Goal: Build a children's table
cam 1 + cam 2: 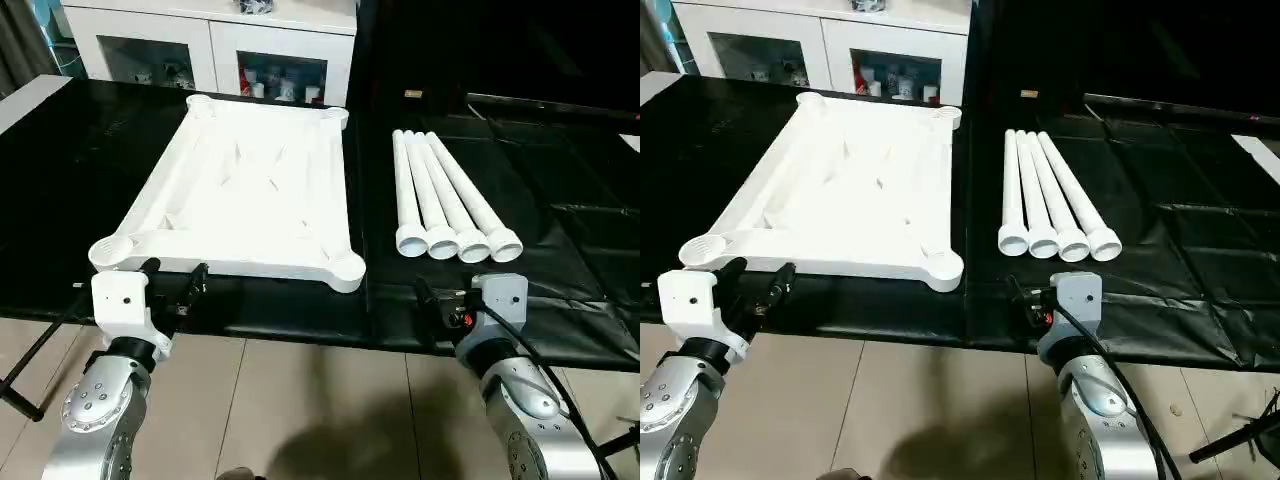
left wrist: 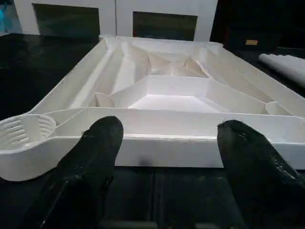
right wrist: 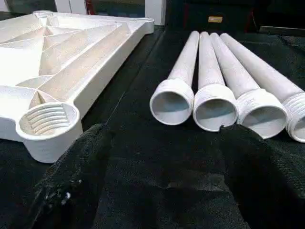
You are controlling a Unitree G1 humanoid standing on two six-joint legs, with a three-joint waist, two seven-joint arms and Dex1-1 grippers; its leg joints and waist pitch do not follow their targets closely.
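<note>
Tabletop (image 1: 840,190) lies ribbed side up on the black mat (image 1: 1160,240), round sockets at its corners, and four white legs (image 1: 1050,200) sit side by side just to its right; left gripper (image 1: 755,285) hangs wide open at the near edge, right gripper (image 1: 1035,300) near the legs' open ends, white cabinet (image 1: 830,45) behind

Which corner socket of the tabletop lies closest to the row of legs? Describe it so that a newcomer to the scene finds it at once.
On the black mat lies the white tabletop, ribbed underside up, with four white legs in a row beside it. The corner socket sits at the tabletop's near edge, on the side facing the legs. Unlike the other near socket, which lies before the left hand, it faces the legs' open ends.
</note>
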